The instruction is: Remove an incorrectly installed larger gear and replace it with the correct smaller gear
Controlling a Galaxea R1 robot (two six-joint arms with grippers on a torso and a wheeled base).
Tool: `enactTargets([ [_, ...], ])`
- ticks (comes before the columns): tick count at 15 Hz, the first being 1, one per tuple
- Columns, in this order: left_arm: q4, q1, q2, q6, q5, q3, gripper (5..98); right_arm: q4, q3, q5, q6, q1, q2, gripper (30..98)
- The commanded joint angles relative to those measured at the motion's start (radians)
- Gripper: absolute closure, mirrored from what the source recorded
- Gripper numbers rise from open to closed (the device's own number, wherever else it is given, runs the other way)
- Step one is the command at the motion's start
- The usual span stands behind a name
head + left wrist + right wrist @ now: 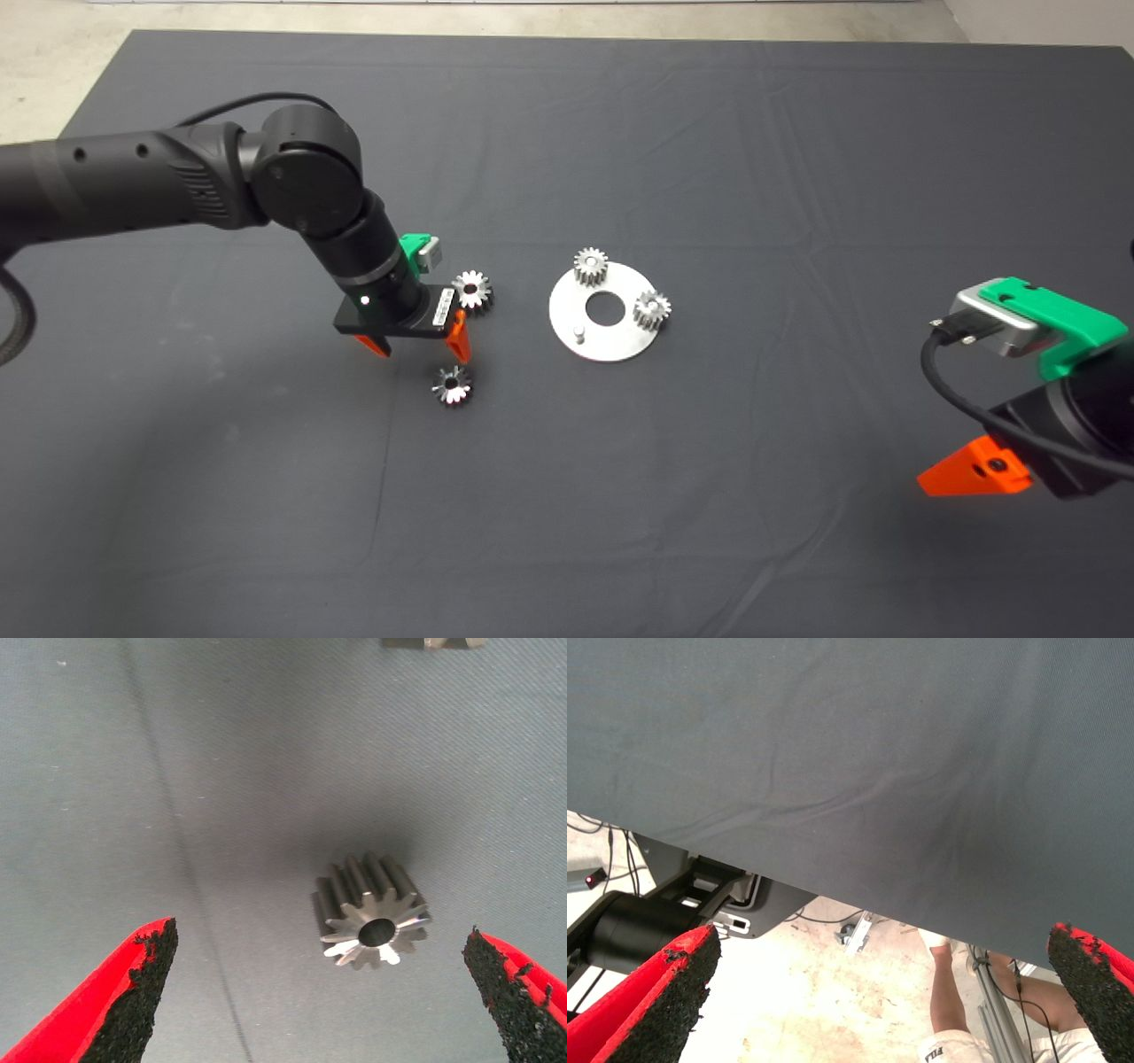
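Observation:
The smaller gear (452,385), steel with chunky teeth and a wide dark hole, lies flat on the mat. My left gripper (416,347) hangs just above and behind it, open and empty. In the left wrist view the gear (372,921) sits between the fingers (142,992), nearer one side. The larger gear (471,290) lies on the mat beside the gripper's far side; only its edge (434,641) shows in the left wrist view. The steel disc (611,341) carries two gears (590,266) (652,310) and one bare peg (577,334). My right gripper (974,470) waits open at the right edge.
The right wrist view shows the mat's edge (833,877), bare floor, a dark machine base (647,921) with cables and a person's leg (952,992). The disc has a round centre hole (605,307). Pale floor (53,53) lies beyond the mat's far left corner.

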Motion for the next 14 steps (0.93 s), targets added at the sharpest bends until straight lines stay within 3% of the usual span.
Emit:
enactTargets([
  [1, -0.015, -0.001, 0.006, 0.003, -0.008, 0.01, 20.6, 0.031, 0.004, -0.111, 0.004, 0.014, -0.002, 30.8],
  [3, -0.015, 0.017, 0.016, 0.002, -0.008, 0.009, 20.6, 0.031, 0.004, -0.111, 0.004, 0.014, -0.002, 30.8],
  [10, -0.012, 0.023, 0.021, 0.003, -0.013, 0.016, 11.4, 0.032, 0.004, -0.111, 0.004, 0.014, -0.002, 30.8],
  [14, -0.012, 0.04, 0.021, 0.005, -0.013, 0.016, 10.7, 0.031, 0.004, -0.111, 0.004, 0.014, -0.002, 30.8],
])
